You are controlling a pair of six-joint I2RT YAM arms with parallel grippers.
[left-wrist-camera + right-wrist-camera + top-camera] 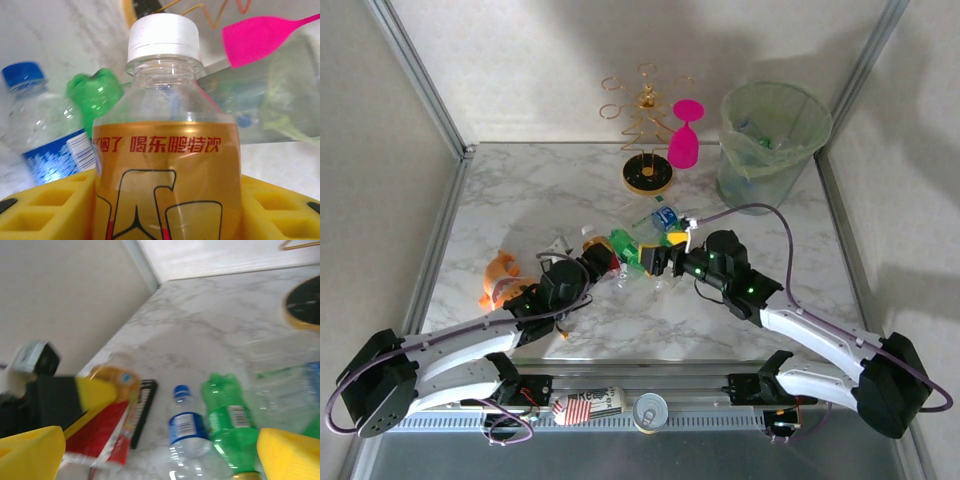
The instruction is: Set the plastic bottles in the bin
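My left gripper (594, 263) is shut on a plastic bottle (167, 150) with a white cap and a gold label with red print, held between the yellow fingers (50, 202). Beside it lie a clear blue-capped bottle (42, 135) and a green bottle (95, 95). My right gripper (160, 460) hangs open just above the blue-capped bottle (187, 427) and the green bottle (229, 415), touching neither. Several bottles cluster mid-table (632, 245). The bin (770, 140), lined with a pale green bag, stands at the far right corner with bottles inside.
A gold wire rack (648, 130) with a pink wine glass (683, 140) stands at the back centre, left of the bin. An orange object (500, 278) lies by my left arm. A red-labelled bottle (588, 405) and a metal can (650, 410) rest on the near rail.
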